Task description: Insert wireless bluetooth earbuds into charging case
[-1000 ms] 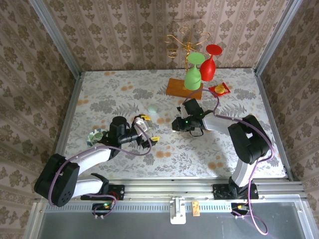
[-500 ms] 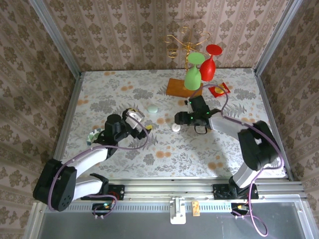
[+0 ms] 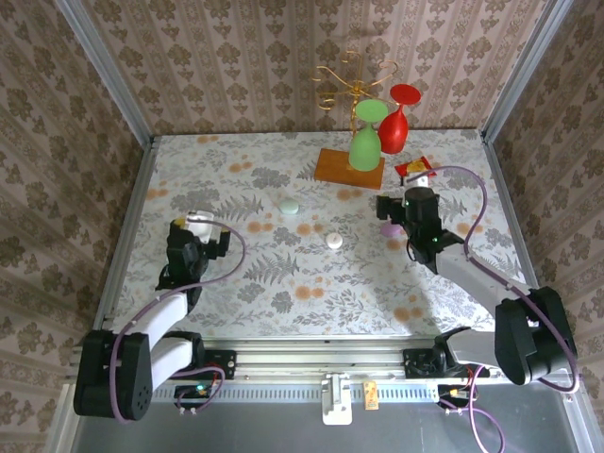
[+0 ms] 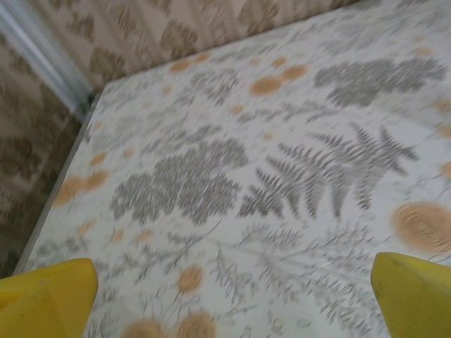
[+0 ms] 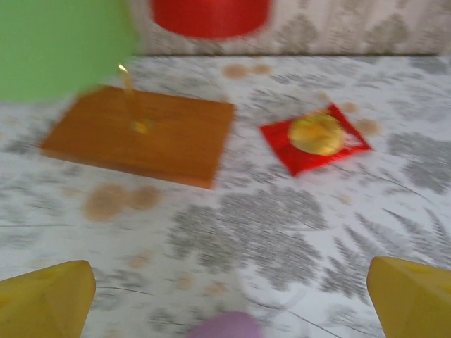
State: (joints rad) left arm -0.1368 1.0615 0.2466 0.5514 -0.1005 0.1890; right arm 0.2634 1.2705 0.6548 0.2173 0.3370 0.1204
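Since both grippers stand with fingers spread and nothing between them, no earbud is being carried now. In the top view the left gripper (image 3: 193, 225) sits toward 9 o'clock on the table (image 3: 236, 283), and its wrist view shows only patterned cloth between its yellow fingertips (image 4: 46, 296). The right gripper (image 3: 404, 209) sits toward 3 o'clock, pointing at the wooden base (image 5: 137, 134) and the red packet (image 5: 315, 137).

A purple case (image 3: 391, 229) lies just at 7 o'clock of the right gripper and shows low between the fingers in the right wrist view. A white case (image 3: 334, 241) rests near the table's middle, with a pale green case (image 3: 289, 206) at 11 o'clock of it.

The earbuds are too small to pick out, and I cannot tell whether any case is open or filled. By my reading the task looks finished: both open grippers have left the white case and are drawing back.
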